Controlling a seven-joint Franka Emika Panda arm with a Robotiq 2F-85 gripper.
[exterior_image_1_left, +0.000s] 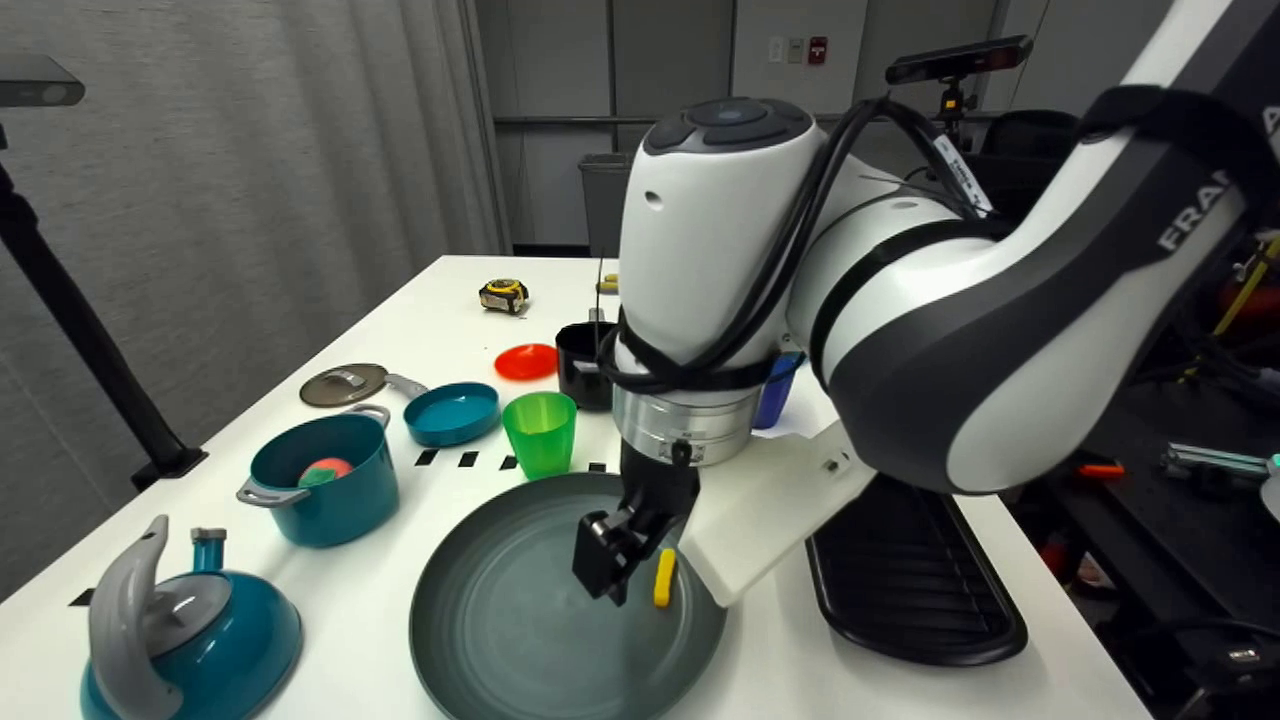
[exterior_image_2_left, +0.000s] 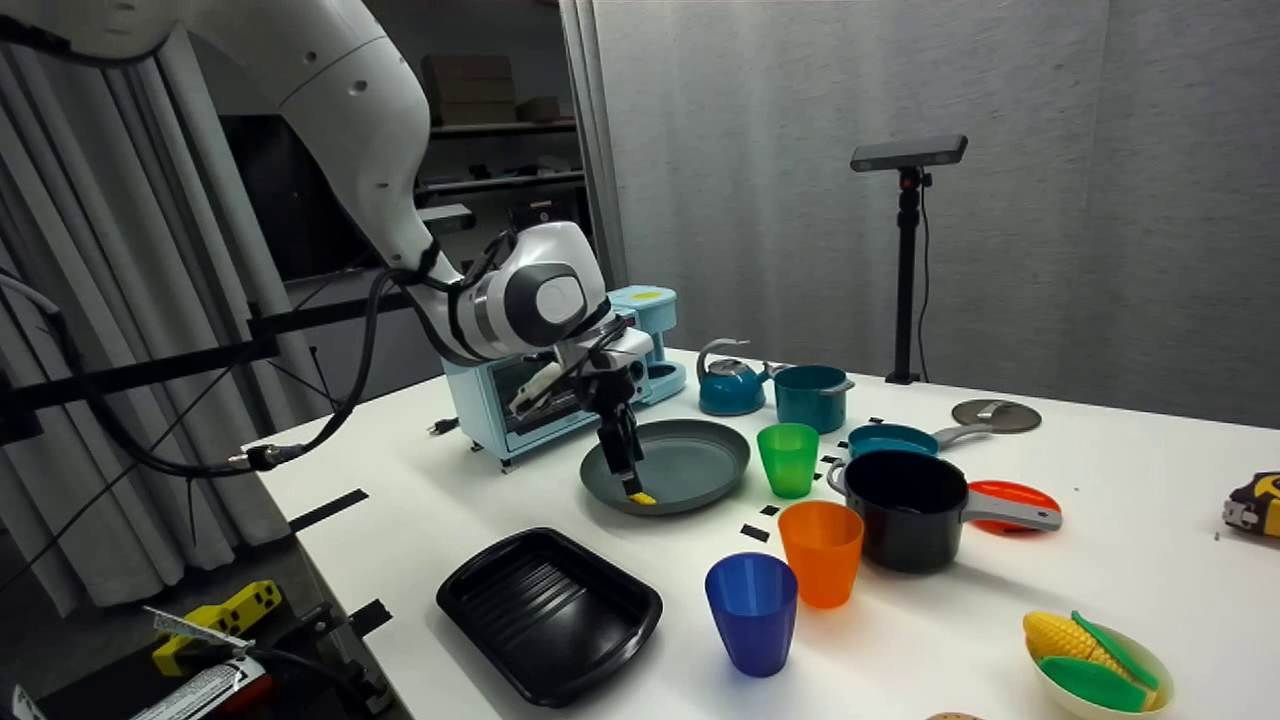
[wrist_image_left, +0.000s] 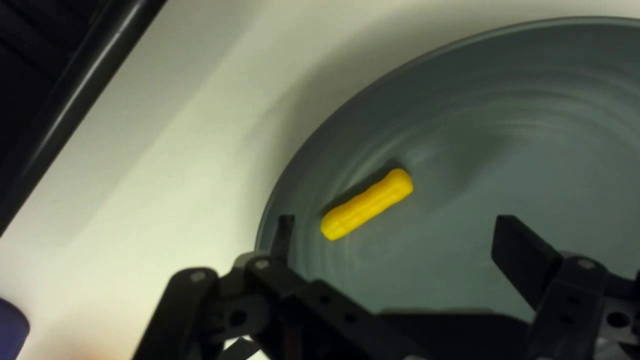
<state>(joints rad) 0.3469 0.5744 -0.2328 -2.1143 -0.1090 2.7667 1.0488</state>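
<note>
A short, lumpy yellow stick (wrist_image_left: 367, 204) lies on the wide grey plate (wrist_image_left: 450, 250), near its rim. In the wrist view my gripper (wrist_image_left: 397, 237) stands open over the plate, its two black fingers far apart and nothing between them. The stick appears just beyond the gap, closer to the left finger (wrist_image_left: 283, 237). Both exterior views show the gripper (exterior_image_1_left: 610, 575) low above the plate beside the stick (exterior_image_1_left: 665, 578). In an exterior view the stick (exterior_image_2_left: 642, 498) peeks out under the fingertips, and whether they touch it I cannot tell.
A black ridged tray (exterior_image_2_left: 550, 615) sits beside the plate. Around it stand a green cup (exterior_image_2_left: 788, 460), orange cup (exterior_image_2_left: 822, 555), blue cup (exterior_image_2_left: 753, 612), black saucepan (exterior_image_2_left: 905, 520), teal pot (exterior_image_1_left: 345, 500) and kettle (exterior_image_1_left: 215, 640). A light-blue toaster oven (exterior_image_2_left: 478, 405) is behind the arm.
</note>
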